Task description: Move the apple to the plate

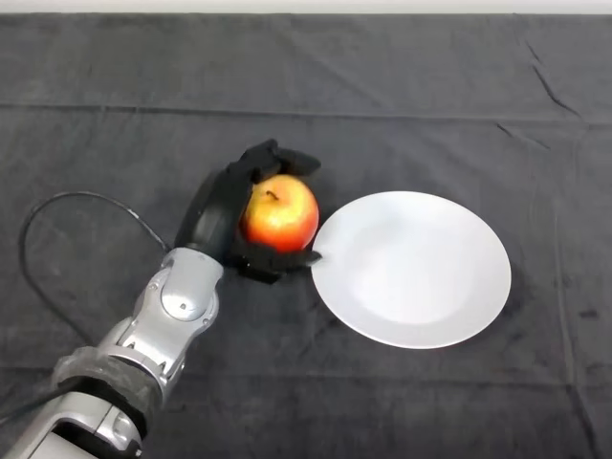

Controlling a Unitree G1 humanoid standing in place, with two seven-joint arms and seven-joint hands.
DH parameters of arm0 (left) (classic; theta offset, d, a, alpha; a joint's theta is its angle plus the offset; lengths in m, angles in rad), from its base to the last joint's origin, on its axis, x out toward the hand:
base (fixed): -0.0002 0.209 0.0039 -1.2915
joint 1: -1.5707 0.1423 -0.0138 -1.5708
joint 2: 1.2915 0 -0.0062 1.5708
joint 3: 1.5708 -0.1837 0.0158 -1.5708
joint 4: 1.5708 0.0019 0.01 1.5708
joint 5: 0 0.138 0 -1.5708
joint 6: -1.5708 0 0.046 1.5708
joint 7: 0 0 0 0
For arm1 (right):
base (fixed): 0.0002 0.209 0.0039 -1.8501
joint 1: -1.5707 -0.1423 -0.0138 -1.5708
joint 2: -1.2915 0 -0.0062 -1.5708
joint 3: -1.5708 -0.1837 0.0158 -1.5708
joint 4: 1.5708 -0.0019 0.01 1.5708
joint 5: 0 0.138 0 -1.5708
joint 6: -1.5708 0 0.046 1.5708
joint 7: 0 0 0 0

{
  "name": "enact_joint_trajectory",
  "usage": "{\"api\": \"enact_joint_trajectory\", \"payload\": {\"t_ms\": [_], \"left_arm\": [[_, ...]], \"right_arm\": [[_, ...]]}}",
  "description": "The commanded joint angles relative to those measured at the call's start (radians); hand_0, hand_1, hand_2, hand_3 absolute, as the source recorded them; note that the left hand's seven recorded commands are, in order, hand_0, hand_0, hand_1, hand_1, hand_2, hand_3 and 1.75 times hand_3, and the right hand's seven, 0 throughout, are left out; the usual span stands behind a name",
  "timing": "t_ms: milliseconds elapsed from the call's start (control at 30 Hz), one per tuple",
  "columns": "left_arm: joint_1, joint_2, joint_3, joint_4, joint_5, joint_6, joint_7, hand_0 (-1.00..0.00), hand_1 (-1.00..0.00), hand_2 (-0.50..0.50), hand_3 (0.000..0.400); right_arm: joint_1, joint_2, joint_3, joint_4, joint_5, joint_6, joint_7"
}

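A red and yellow apple sits in my left hand, just left of a round white plate. My fingers curl over the apple's far side and my thumb wraps under its near side, so the hand is shut on it. The apple's right edge is close to the plate's left rim, and the thumb tip reaches that rim. I cannot tell whether the apple rests on the cloth or is lifted. My silver-grey arm comes in from the lower left.
A dark wrinkled cloth covers the whole table. The table's far edge runs along the top of the view.
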Motion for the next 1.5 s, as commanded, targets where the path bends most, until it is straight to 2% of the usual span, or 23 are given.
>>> {"api": "enact_joint_trajectory", "payload": {"t_ms": [33,467,767,1133,1167,1233,1267,1300,1333,1367,1400,1433,1467,1500], "left_arm": [[-0.06,0.001,-0.033,-0.039,0.014,-0.005,0.019,-1.0,-1.0,0.0,0.4],[-0.086,-0.052,-0.133,-0.029,-0.016,0.006,0.039,-1.0,-1.0,0.0,0.4],[-0.095,-0.078,-0.258,-0.033,-0.07,0.017,0.059,-1.0,-1.0,0.0,0.4],[-0.093,-0.072,-0.402,-0.045,-0.15,0.014,0.055,-1.0,-1.0,0.0,0.4],[-0.094,-0.07,-0.411,-0.045,-0.157,0.013,0.051,-0.74,-0.92,0.09,0.369],[-0.096,-0.067,-0.425,-0.043,-0.17,0.013,0.043,-0.26,-0.53,0.14,0.212],[-0.097,-0.066,-0.432,-0.043,-0.176,0.014,0.039,-0.12,-0.43,0.16,0.173],[-0.099,-0.065,-0.437,-0.042,-0.181,0.015,0.035,-0.04,-0.38,0.17,0.151],[-0.101,-0.063,-0.442,-0.041,-0.187,0.016,0.03,0.0,-0.25,0.13,0.102],[-0.102,-0.062,-0.446,-0.04,-0.192,0.017,0.026,0.0,-0.24,0.12,0.094],[-0.104,-0.061,-0.451,-0.039,-0.197,0.018,0.023,0.0,-0.11,0.05,0.042],[-0.106,-0.06,-0.454,-0.038,-0.201,0.019,0.02,0.0,-0.08,0.04,0.033],[-0.107,-0.059,-0.456,-0.037,-0.205,0.019,0.017,0.0,0.0,0.0,0.0],[-0.11,-0.057,-0.459,-0.036,-0.21,0.021,0.012,0.0,0.0,0.0,0.0]], "right_arm": [[0.015,0.011,0.0012,-0.034,0.0195,0.0,-0.0058],[0.015,0.011,0.0015,-0.034,0.0196,0.0,-0.0057],[0.015,0.011,0.0014,-0.033,0.0199,0.0,-0.0054],[0.015,0.01,0.0011,-0.032,0.0203,0.0,-0.0046],[0.015,0.01,0.0011,-0.031,0.0204,0.0,-0.0045],[0.015,0.01,0.0011,-0.031,0.0205,0.0,-0.0044],[0.014,0.01,0.001,-0.031,0.0205,0.0,-0.0043],[0.014,0.01,0.001,-0.031,0.0205,0.0,-0.0042],[0.014,0.009,0.001,-0.031,0.0206,0.0,-0.0041],[0.014,0.009,0.0009,-0.03,0.0206,0.0,-0.004],[0.014,0.009,0.0009,-0.03,0.0206,0.0,-0.0039],[0.014,0.009,0.0009,-0.03,0.0207,0.0,-0.0039],[0.014,0.009,0.0009,-0.03,0.0207,0.0,-0.0038],[0.014,0.009,0.0008,-0.03,0.0207,0.0,-0.0037]]}}
